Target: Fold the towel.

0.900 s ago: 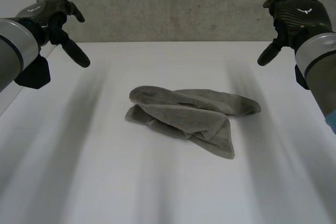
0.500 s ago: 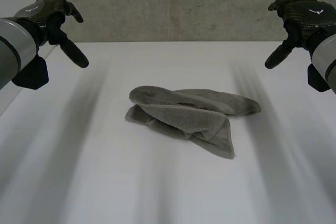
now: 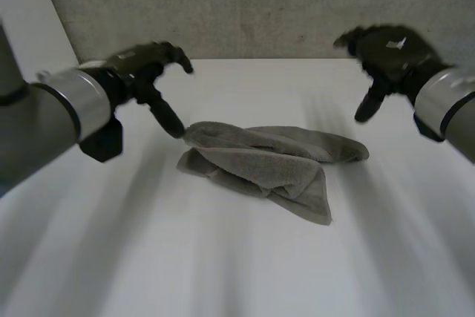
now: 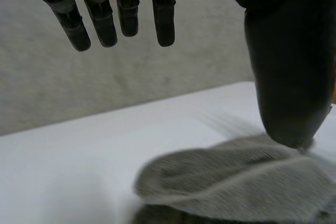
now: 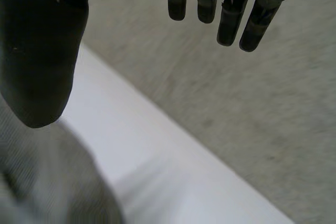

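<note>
Looked pretty bright, lit softly and evenly across the white worktop point(image 3: 237, 272). Threw just a thin, soft-edged shadow under the towel point(image 3: 267, 161), along its folded edge.

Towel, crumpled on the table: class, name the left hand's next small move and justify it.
Probably lower the left hand to the towel at its nearer end: the fingers are open, the thumb tip is above that end, and the towel lies crumpled. The right hand hangs open near the other end.

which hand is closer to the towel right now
Left. The left hand has its thumb tip above the towel's far left corner; the right hand hovers above its right end, clear of it.
</note>
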Available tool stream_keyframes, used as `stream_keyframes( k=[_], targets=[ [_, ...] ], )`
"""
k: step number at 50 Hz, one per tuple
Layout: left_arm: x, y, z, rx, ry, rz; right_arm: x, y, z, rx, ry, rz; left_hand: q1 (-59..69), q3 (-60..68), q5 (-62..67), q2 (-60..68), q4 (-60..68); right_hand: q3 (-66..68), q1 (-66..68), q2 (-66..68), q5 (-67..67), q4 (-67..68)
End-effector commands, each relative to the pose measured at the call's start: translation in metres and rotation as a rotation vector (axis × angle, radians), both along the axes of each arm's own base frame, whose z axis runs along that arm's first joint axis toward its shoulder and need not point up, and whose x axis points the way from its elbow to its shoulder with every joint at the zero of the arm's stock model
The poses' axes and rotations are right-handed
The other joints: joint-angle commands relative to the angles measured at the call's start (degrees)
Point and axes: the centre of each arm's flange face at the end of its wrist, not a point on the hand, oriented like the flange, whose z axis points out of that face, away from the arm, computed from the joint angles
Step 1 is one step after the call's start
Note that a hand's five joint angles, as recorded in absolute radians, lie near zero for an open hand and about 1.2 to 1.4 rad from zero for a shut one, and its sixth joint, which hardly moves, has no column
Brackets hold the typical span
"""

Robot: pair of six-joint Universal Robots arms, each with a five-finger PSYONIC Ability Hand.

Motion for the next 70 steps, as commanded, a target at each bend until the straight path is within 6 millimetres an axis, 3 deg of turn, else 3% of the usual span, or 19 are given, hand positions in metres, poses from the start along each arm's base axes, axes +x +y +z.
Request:
stream_keyframes(
  k=[1, 9, 16, 29, 33, 34, 36, 37, 38, 40, 47, 53, 60, 61, 62, 63, 64, 66, 70],
  targets=[
    [-0.018, -0.025, -0.036, -0.023, -0.05, -0.056, -0.007, -0.019, -0.072, 0.15, 0.083, 0.011, -0.97, -0.94, 0.19, -0.55, -1.29, -3.89, -2.4, -3.31, -3.3, -3.73],
    [-0.037, -0.06, -0.083, -0.174, -0.292, -0.155, -0.008, -0.027, -0.13, 0.176, 0.007, -0.024, -1.64, -1.61, -0.48, -1.22, -1.97, -3.89, -2.4, -3.31, -3.3, -3.73],
    [-0.048, -0.085, -0.106, -0.215, -0.342, -0.164, -0.004, -0.028, -0.151, 0.174, -0.108, -0.034, -0.97, -0.94, 0.19, -0.55, -1.3, -3.89, -2.4, -3.31, -3.3, -3.73],
    [-0.053, -0.095, -0.128, -0.192, -0.349, -0.167, 0.009, -0.049, -0.182, 0.177, -0.126, -0.023, 8.28, 8.31, 9.44, 8.7, 7.96, 8.81, 10.3, 9.39, 9.4, 8.97],
    [-0.054, -0.095, -0.13, -0.19, -0.35, -0.17, 0.017, -0.058, -0.19, 0.176, -0.124, -0.013, 13.33, 13.36, 14.49, 13.75, 13.0, 25.72, 27.21, 26.3, 26.32, 25.88],
    [-0.054, -0.095, -0.13, -0.188, -0.35, -0.171, 0.017, -0.058, -0.19, 0.176, -0.124, -0.013, 19.16, 19.19, 20.32, 19.58, 18.83, 25.79, 27.29, 26.38, 26.39, 25.95],
    [-0.053, -0.095, -0.128, -0.188, -0.35, -0.171, 0.018, -0.059, -0.186, 0.165, -0.129, -0.01, 32.34, 32.37, 33.5, 32.76, 32.01, 55.08, 56.57, 55.66, 55.67, 55.24],
    [-0.054, -0.094, -0.125, -0.193, -0.348, -0.171, 0.018, -0.059, -0.186, 0.165, -0.129, -0.01, 47.82, 47.86, 48.99, 48.25, 47.5, 55.23, 56.73, 55.81, 55.83, 55.39],
    [-0.054, -0.094, -0.125, -0.193, -0.348, -0.171, 0.018, -0.059, -0.18, 0.157, -0.132, -0.003, 47.98, 48.01, 49.14, 48.4, 47.65, 66.0, 67.49, 66.58, 66.6, 66.16],
    [-0.052, -0.089, -0.112, -0.193, -0.341, -0.168, 0.018, -0.057, -0.168, 0.14, -0.138, 0.002, 65.56, 65.6, 66.72, 65.98, 65.24, 66.11, 67.6, 66.69, 66.7, 66.27],
    [-0.037, -0.068, -0.058, -0.192, -0.295, -0.151, 0.009, -0.028, -0.076, 0.125, -0.141, 0.065, 65.62, 65.65, 66.78, 66.04, 65.3, 66.11, 67.6, 66.69, 66.7, 66.27],
    [-0.033, -0.073, 0.002, -0.385, -0.217, -0.113, 0.019, -0.024, -0.04, 0.165, -0.135, 0.19, 65.62, 65.65, 66.78, 66.04, 65.3, 66.11, 67.6, 66.69, 66.7, 66.27],
    [-0.049, -0.114, 0.044, -0.64, -0.127, -0.052, 0.041, -0.077, 0.031, -0.22, -0.09, 0.261, 65.62, 65.65, 66.78, 66.04, 65.3, 66.11, 67.6, 66.69, 66.7, 66.27],
    [-0.051, -0.119, 0.065, -0.733, -0.091, -0.03, 0.041, -0.077, 0.032, -0.221, -0.09, 0.261, 65.62, 65.65, 66.78, 66.04, 65.3, 66.11, 67.6, 66.69, 66.7, 66.27],
    [-0.051, -0.122, 0.088, -0.838, -0.046, 0.003, 0.045, -0.084, 0.056, -0.327, -0.113, 0.257, 65.62, 65.65, 66.78, 66.04, 65.3, 66.11, 67.6, 66.69, 66.7, 66.27],
    [-0.051, -0.122, 0.088, -0.839, -0.046, 0.003, 0.048, -0.086, 0.083, -0.449, -0.154, 0.244, 65.62, 65.65, 66.78, 66.04, 65.3, 66.11, 67.6, 66.69, 66.7, 66.27],
    [-0.049, -0.119, 0.114, -0.943, 0.013, 0.041, 0.048, -0.086, 0.083, -0.45, -0.154, 0.244, 65.62, 65.65, 66.78, 66.04, 65.3, 66.11, 67.6, 66.69, 66.7, 66.27],
    [-0.045, -0.114, 0.134, -1.01, 0.064, 0.07, 0.045, -0.087, 0.122, -0.618, -0.297, 0.171, 65.62, 65.65, 66.78, 66.04, 65.3, 66.11, 67.6, 66.69, 66.7, 66.27],
    [-0.042, -0.087, 0.176, -1.075, 0.212, 0.06, 0.026, -0.078, 0.16, -0.717, -0.479, 0.113, 65.62, 65.65, 66.78, 66.04, 65.3, 66.11, 67.6, 66.69, 66.7, 66.27]
  ],
)
